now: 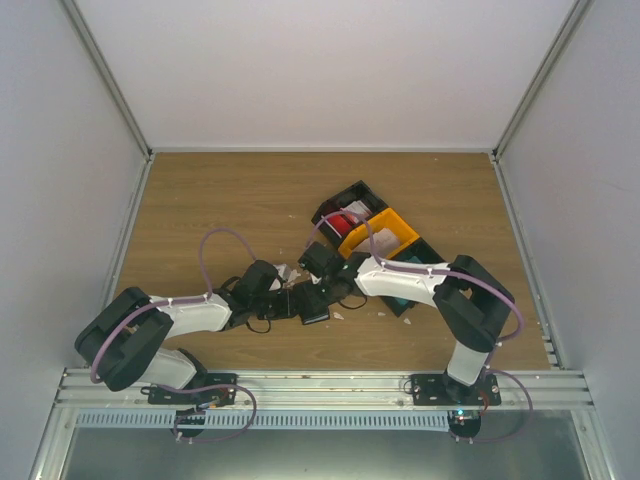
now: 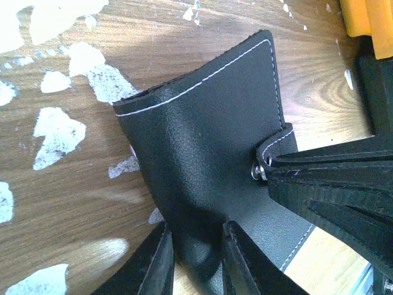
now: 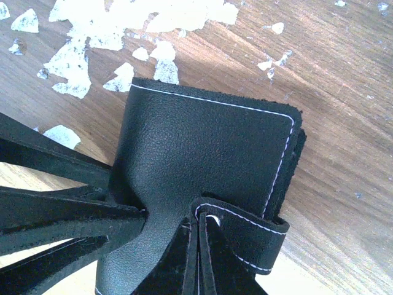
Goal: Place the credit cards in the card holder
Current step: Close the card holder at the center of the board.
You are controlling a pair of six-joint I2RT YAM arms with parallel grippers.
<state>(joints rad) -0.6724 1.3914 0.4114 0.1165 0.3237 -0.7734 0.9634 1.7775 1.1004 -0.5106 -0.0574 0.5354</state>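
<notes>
Status for you: no card is in yet, as far as the views show.

- The flat black folding card holder [image 2: 202, 135] with white stitching is at mid-table, between the two arms. It's folded closed and no inner pocket shows.
- Left gripper [image 2: 199, 261]: narrowly parted and clamped across the card holder's folded edge, with leather bunched between the fingers.
- Right gripper [image 3: 198, 236]: pressed together on the card holder's short closure strap [image 3: 245, 230], just beside its metal snap stud [image 2: 259, 171]. I can't tell whether the snap is undone.
- Whether the card holder touches the wooden table [image 1: 220, 200] or hangs just above it, I can't tell.
- Credit cards: none show near the card holder in either wrist view. From above, a black open tray [image 1: 335, 205] and an orange open tray [image 1: 395, 235] sit behind the card holder and to its right. The black one holds something red and pale, too small to call a card.
- The white torn scraps [image 2: 58, 132] around the card holder are litter, not cards.

My read: you're at the opening step. Left to do: pull the strap free, spread the card holder, then fetch and insert every card. That's nearly the whole job.

Risk: the leather could slip out of the left grip once the strap is pulled.
</notes>
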